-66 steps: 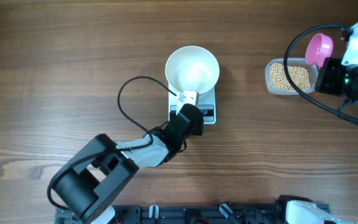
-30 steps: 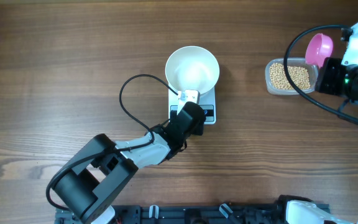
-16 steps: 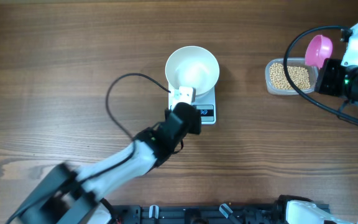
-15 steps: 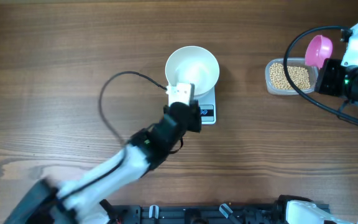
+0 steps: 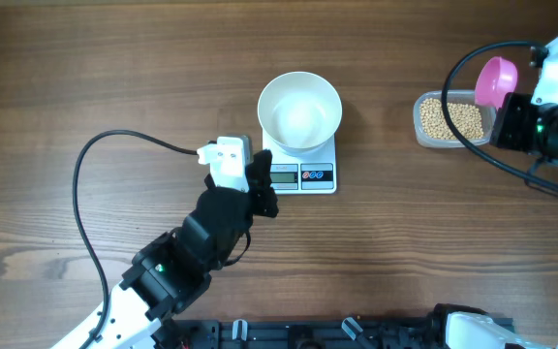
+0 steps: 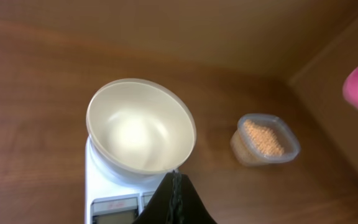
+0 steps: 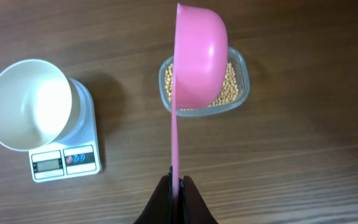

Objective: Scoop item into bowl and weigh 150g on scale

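**Dip the scoop before heading for the bowl**

The right gripper [image 7: 176,186] pinches the pink scoop [image 7: 199,59] by its handle. Under its cup lie the beans [image 7: 234,78]: dig in level. Far to its left, the empty bowl [image 7: 27,102] waits on the scale [image 7: 79,158].

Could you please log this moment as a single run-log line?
bowl: empty, on scale | beans: in clear container | left gripper: jaws shut, empty | right gripper: jaws shut on pink scoop

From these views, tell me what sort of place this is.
Probably a robot lab bench staged for kitchen weighing: a brown wood-grain table, a white digital kitchen scale under a round glossy white bowl, and a clear plastic container of small tan beans.
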Controlling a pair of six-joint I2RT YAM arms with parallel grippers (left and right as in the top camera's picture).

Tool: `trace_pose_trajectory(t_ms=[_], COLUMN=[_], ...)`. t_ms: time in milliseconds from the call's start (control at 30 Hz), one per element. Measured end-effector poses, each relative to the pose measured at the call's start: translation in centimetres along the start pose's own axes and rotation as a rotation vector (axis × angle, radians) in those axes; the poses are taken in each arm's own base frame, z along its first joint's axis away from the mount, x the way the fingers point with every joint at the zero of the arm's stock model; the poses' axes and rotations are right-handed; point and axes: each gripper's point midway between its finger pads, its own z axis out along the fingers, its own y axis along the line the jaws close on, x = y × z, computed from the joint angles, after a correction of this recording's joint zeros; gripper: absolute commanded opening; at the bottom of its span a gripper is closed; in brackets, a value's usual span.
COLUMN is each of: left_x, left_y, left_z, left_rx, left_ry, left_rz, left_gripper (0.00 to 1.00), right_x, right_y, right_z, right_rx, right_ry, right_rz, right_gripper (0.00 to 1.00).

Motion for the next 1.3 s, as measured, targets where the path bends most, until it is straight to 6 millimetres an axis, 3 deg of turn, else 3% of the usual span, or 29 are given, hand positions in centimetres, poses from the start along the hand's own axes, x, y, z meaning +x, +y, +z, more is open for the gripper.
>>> trace_pose_trajectory(t_ms=[167, 367, 767, 1067, 1200, 1300], left_x=[-3.3, -3.1, 2.1, 2.1, 0.6, 2.7], left_y=[-1.7, -1.5, -1.0, -1.0, -1.7, -1.3], left_z=[-0.3, -0.2, 3.6, 3.7, 4.1, 5.3], left_rx=[0.069, 0.061, 0.024, 0.024, 0.058, 0.065], left_ry=[-0.136, -0.127, 0.044, 0.045, -0.012, 0.070], left_rz=[-0.053, -0.049, 0.008, 0.011, -0.015, -0.003], left_gripper=[0.04, 0.04, 0.09, 0.04, 0.04, 0.04], right_x=[0.3, -0.7, -1.6, -3.2, -3.8, -4.0], right_y=[0.0, 0.0, 0.0, 1.4, 2.2, 3.0], right_z=[0.0, 0.0, 3.0, 4.4, 4.3, 4.2], right_rx=[0.001, -0.002, 0.001, -0.082, -0.126, -0.172], right_ry=[0.011, -0.030, 0.022, -0.005, -0.031, -0.038], right_rz=[0.001, -0.001, -0.025, -0.046, -0.049, -0.051], right_gripper=[0.04, 0.04, 0.04, 0.04, 0.04, 0.04])
